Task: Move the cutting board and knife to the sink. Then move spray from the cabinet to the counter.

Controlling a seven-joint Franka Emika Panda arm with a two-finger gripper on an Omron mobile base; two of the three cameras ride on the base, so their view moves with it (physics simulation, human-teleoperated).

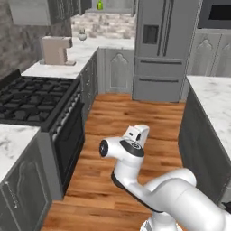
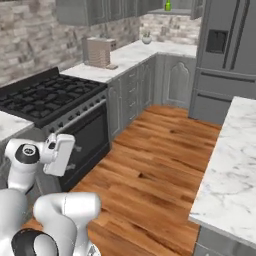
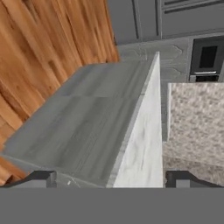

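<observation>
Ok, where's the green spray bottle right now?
The spray bottle stands on a high open shelf in the far corner, left of the refrigerator, above the marble counter, in both base views.

- Stove (image 1: 31,97): left side, set between counter runs.
- Counter (image 1: 85,49): behind the stove, turning right at the far corner.
- Box-shaped appliance (image 1: 56,49): on that counter, just beyond the stove.
- Spray (image 1: 100,5): far back, high on a shelf.
- Fridge (image 1: 164,45): far wall, right of the corner.
- Island (image 1: 214,99): right side, across the floor (image 1: 135,117) from the stove.

Veined white marble counter (image 2: 227,175)
</observation>
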